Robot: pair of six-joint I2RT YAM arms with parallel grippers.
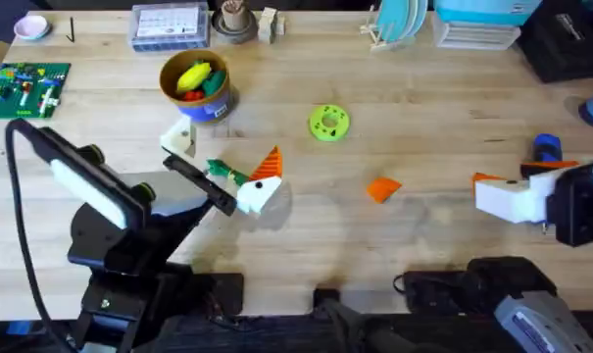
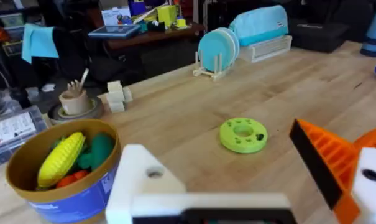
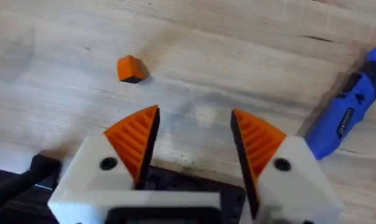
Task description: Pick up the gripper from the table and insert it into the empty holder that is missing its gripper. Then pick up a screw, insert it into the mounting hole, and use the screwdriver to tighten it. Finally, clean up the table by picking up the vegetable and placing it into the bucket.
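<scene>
The loose orange gripper lies on the table mid-right; it also shows ahead of my right gripper. My left gripper is open. One of its fingers is the plain white holder; the other carries an orange pad. The vegetable lies under it, between the two fingers. The blue bucket holds toy food just beyond. My right gripper is open and empty, next to the blue screwdriver. The screw is out of view.
A green ring disc lies mid-table. Along the far edge stand a clear parts box, a cup and a dish rack. A green toy-brick baseplate sits far left.
</scene>
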